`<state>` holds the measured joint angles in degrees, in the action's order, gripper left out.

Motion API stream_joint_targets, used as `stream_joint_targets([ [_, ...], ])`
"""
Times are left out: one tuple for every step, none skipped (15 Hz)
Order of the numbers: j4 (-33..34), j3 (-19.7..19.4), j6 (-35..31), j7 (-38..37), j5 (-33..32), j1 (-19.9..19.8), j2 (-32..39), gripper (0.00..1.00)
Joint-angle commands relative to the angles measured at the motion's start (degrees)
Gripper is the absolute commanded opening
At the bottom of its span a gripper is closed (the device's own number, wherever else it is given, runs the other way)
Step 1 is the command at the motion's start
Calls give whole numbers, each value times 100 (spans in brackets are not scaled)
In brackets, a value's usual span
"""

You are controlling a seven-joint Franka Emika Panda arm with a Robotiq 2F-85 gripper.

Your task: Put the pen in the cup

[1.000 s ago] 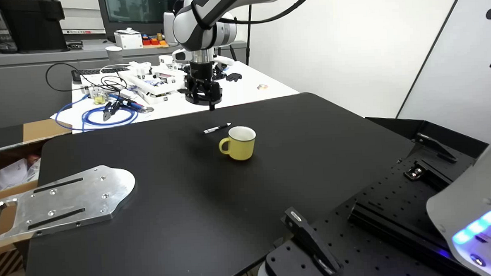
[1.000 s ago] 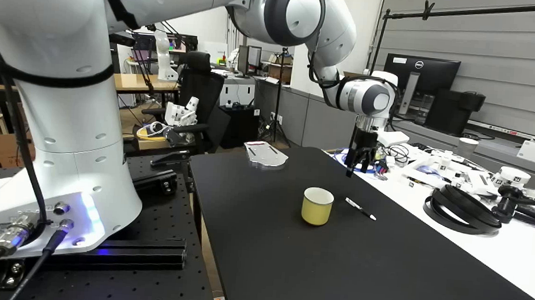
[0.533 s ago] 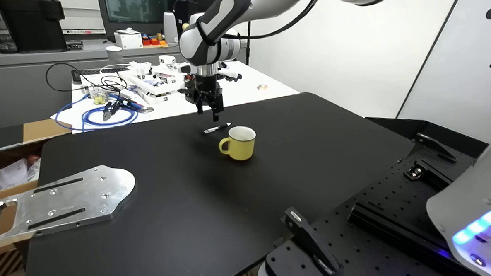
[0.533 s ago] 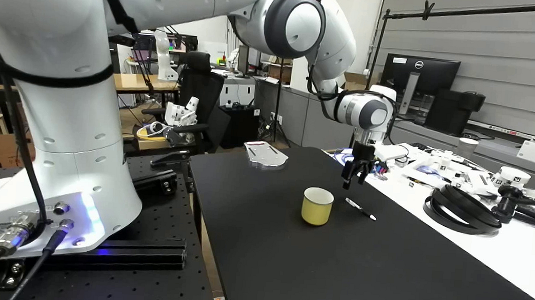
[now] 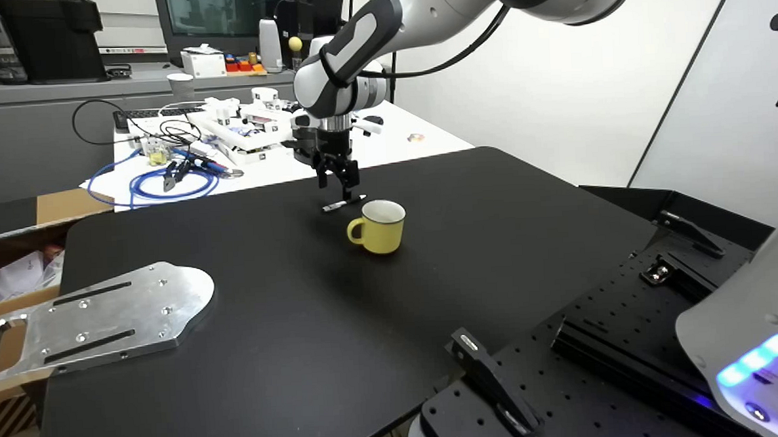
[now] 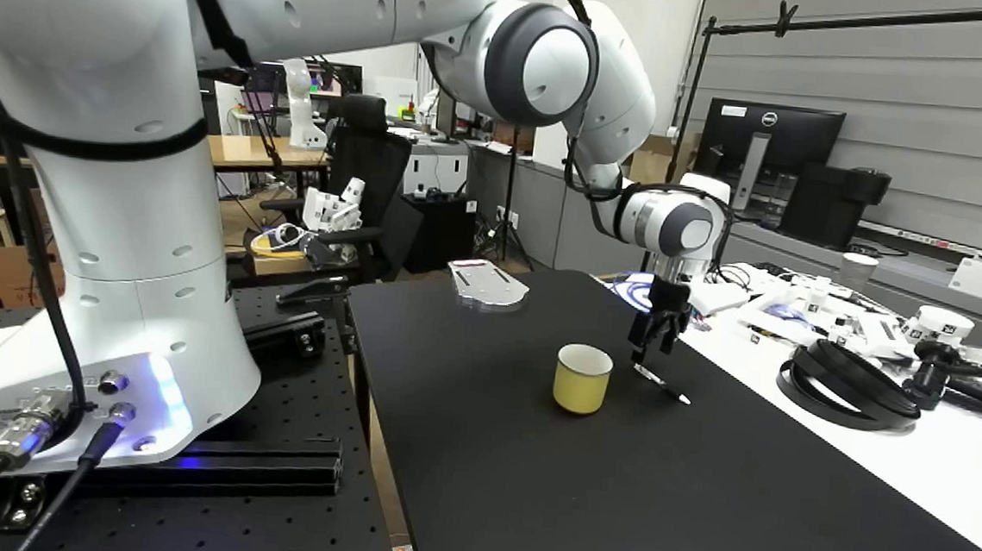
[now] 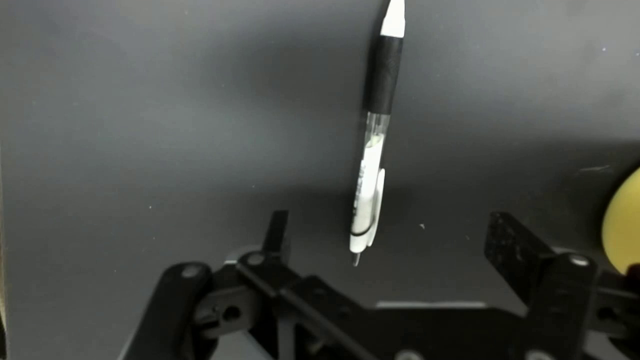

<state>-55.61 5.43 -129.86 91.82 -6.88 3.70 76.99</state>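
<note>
Wrist view shows the tool [image 7: 389, 220] spread wide, holding nothing, its two sides flanking the clip end of the pen [image 7: 375, 134]. In both exterior views it has come down over the past second, low over the worktop [image 5: 268, 302], where the pen lies near the upright cup [image 5: 383, 232]. The approach looks almost done; a grasp seems due.

The black surface [image 6: 700, 498] carries an upright yellow mug [image 5: 384, 233], white inside. A white-and-black ballpoint pen [image 7: 377, 127] lies near it; a slotted metal plate [image 5: 117, 314] lies well apart, overhanging one edge.
</note>
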Motion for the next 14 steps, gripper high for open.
stream_joint_targets([
  [306,-42,-10,-137,19,30,205,100],
  [316,-43,-15,-136,20,33,224,100],
  [320,-40,-27,-131,21,34,241,100],
  [323,-39,-36,-132,22,34,253,100],
  [327,-37,-46,-130,24,34,267,100],
  [331,-37,-56,-130,26,34,277,100],
  [333,-38,-63,-129,24,37,286,100],
  [334,-42,-72,-131,20,42,294,100],
  [337,-43,-82,-132,19,45,305,100],
  [341,-43,-88,-134,20,47,316,100],
  [347,-45,-102,-137,19,51,331,100],
  [355,-43,-109,-134,20,51,345,100],
  [361,-43,-120,-136,20,53,363,100],
  [370,-42,-125,-134,21,54,380,100],
])
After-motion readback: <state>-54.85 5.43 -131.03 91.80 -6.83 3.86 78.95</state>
